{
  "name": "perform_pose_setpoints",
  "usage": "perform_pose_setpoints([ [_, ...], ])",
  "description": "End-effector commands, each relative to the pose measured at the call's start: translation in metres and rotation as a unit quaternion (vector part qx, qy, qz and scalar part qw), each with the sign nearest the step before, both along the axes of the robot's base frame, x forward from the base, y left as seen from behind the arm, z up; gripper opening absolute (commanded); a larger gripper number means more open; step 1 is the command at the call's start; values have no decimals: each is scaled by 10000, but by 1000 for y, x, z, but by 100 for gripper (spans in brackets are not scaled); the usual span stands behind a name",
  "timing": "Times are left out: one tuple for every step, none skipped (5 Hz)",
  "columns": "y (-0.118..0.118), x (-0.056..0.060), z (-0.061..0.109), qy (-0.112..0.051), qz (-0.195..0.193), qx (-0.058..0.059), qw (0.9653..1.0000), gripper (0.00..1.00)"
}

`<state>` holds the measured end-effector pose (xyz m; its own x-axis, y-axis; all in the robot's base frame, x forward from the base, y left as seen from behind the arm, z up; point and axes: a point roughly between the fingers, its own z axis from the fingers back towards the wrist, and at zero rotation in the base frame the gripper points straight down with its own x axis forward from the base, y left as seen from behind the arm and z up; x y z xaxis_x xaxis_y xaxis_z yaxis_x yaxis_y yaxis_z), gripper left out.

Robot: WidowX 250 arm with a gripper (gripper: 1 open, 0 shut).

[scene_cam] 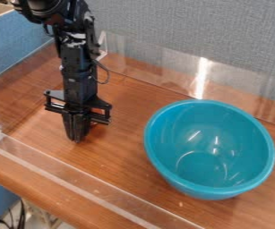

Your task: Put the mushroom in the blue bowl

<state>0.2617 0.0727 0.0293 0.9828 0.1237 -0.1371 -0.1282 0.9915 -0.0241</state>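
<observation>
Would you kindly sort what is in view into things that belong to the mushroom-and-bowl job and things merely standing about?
Belonging to the job:
- the blue bowl, empty, on the table's right
- the gripper, pointing straight down at the table, fingers closed; the mushroom cannot be seen between them

Merely about:
- the wooden table
- the clear plastic barrier around it
- the grey wall behind
</observation>
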Motion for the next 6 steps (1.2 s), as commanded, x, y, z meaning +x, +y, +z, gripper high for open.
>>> perform_pose_setpoints([
  [-1, 7, 30, -413, -92, 88, 9991, 0],
  [-6, 7, 43, -497, -189, 84, 9986, 0],
  [-13, 8, 58, -612, -320, 71, 9976, 0],
  [-19, 9, 67, -688, -440, 57, 9966, 0],
  [-25, 9, 77, -779, -539, 41, 9955, 0],
  [-39, 11, 93, -923, -753, 16, 9929, 0],
])
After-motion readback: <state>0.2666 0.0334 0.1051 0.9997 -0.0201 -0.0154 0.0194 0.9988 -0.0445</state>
